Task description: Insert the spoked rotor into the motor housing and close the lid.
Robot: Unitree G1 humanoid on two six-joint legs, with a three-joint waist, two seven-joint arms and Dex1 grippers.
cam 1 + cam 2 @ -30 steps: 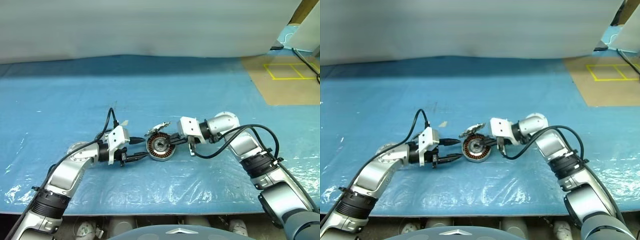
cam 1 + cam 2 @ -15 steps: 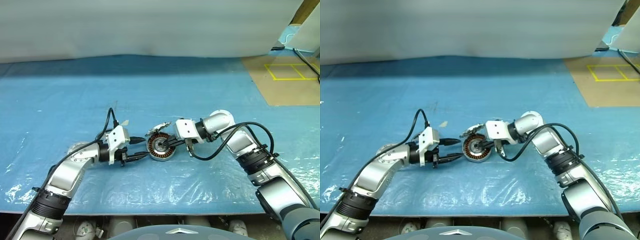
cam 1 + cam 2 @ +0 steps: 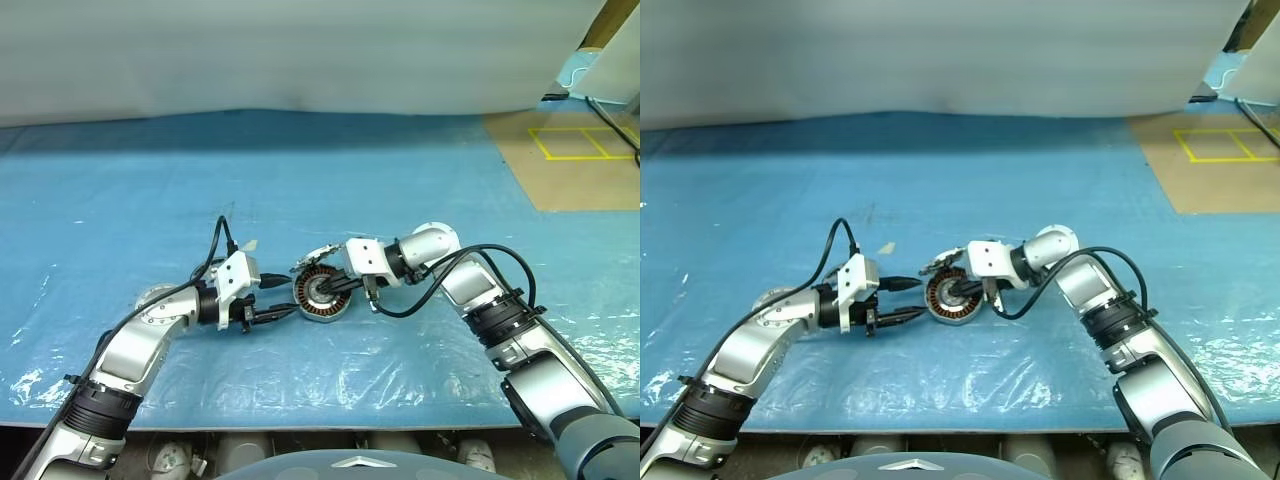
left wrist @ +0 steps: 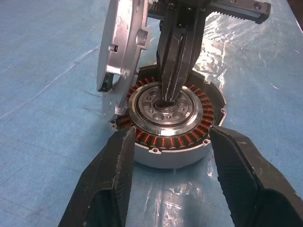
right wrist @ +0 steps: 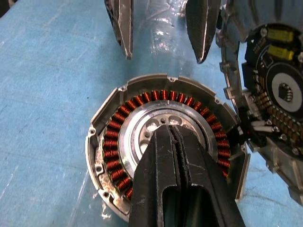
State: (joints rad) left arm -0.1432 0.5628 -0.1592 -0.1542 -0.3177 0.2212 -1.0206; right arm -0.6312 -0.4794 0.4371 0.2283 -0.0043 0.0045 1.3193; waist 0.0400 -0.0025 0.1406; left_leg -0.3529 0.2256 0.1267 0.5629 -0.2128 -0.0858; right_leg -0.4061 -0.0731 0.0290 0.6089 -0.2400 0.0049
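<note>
The motor housing [image 3: 320, 297] sat on the blue plastic sheet [image 3: 150, 200], its ring of copper-coloured windings facing up toward the camera. The lid [image 3: 317, 254] stood tilted at the housing's far edge, touching it. The right gripper [image 3: 331, 289] reached in from the right, its black fingers pressed together with tips at the housing's centre. The left gripper [image 3: 281, 297] lay just left of the housing, fingers parted, tips close to its rim. A brown board with yellow tape lines [image 3: 570, 150] lay at the far right, on the sheet.
</note>
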